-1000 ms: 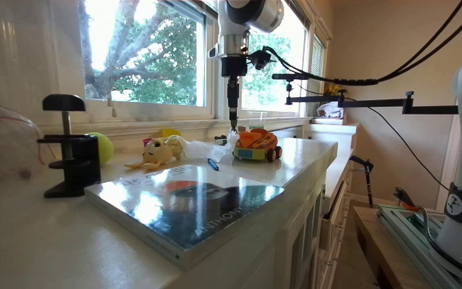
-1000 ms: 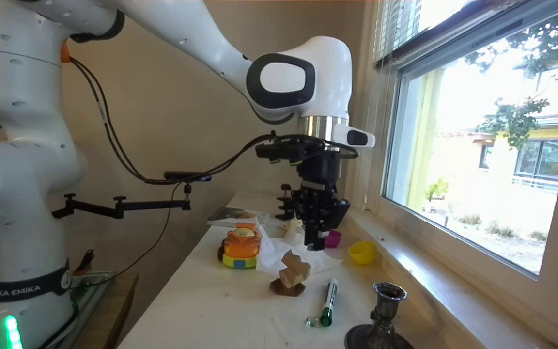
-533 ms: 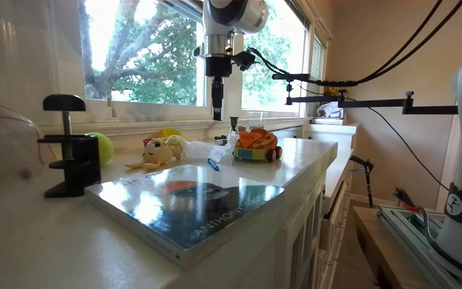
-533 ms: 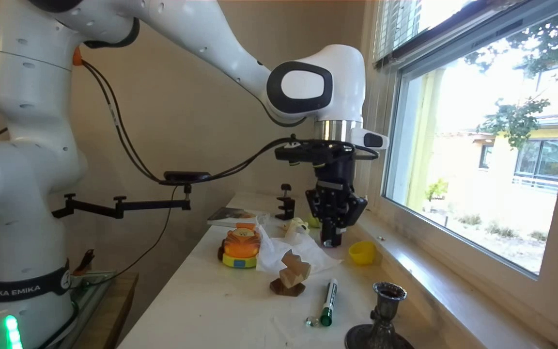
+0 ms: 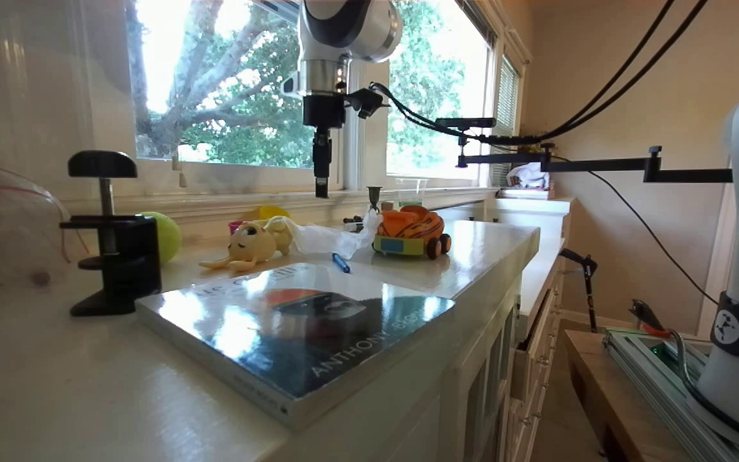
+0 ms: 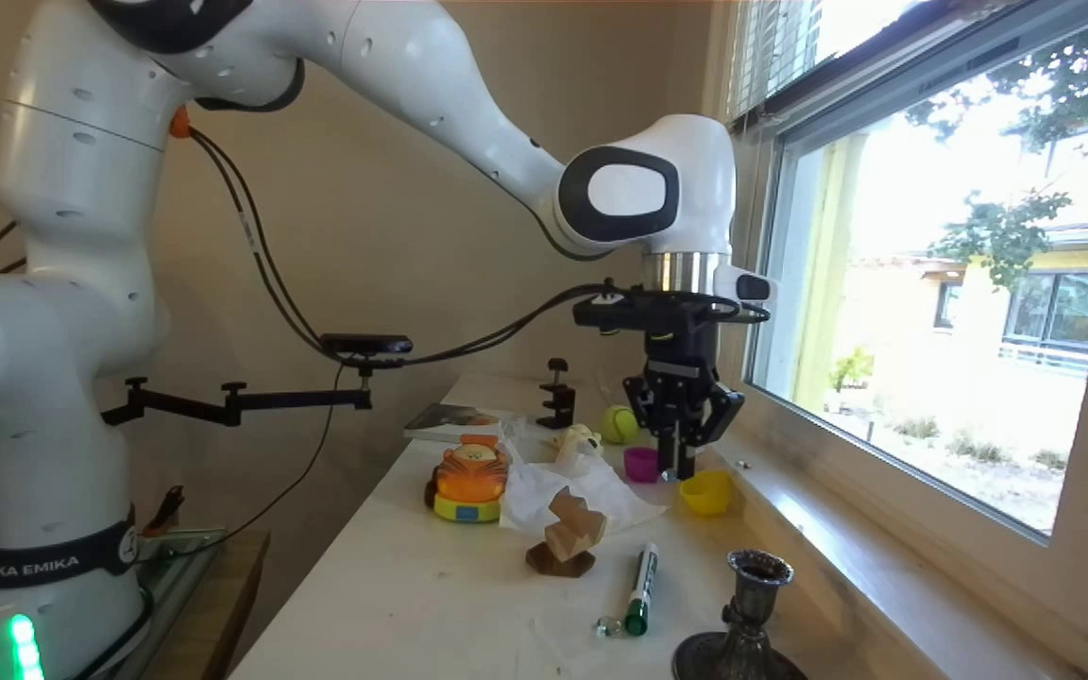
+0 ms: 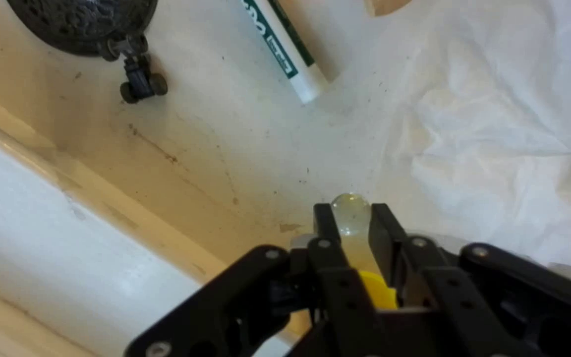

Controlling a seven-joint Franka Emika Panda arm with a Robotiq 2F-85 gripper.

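My gripper (image 6: 678, 470) hangs pointing down above the counter, its fingertips closed on a small transparent ball (image 7: 351, 213). The ball bulges out slightly past the tips of the black fingers (image 7: 325, 218). In an exterior view the gripper (image 5: 322, 192) is seen edge-on, well above the worktop, against the window sill. Close by the fingertips in the picture are a yellow cup (image 6: 706, 493) and a magenta cup (image 6: 641, 464). Part of the yellow cup (image 7: 378, 290) shows between the fingers in the wrist view; the rest is hidden by the gripper.
Crumpled white paper (image 6: 582, 496), a wooden block figure (image 6: 572, 529), a green marker (image 6: 641, 590), a second transparent ball (image 6: 609, 626) and a dark candlestick (image 6: 754, 604) stand about. Further off are an orange toy car (image 5: 411, 231), a plush toy (image 5: 254, 244), a book (image 5: 299, 327) and a clamp (image 5: 110, 237).
The gripper has travelled towards the window side, from over the white paper to near the yellow cup, and ends slightly lower. Its grip looks unchanged, and the counter objects have stayed put.
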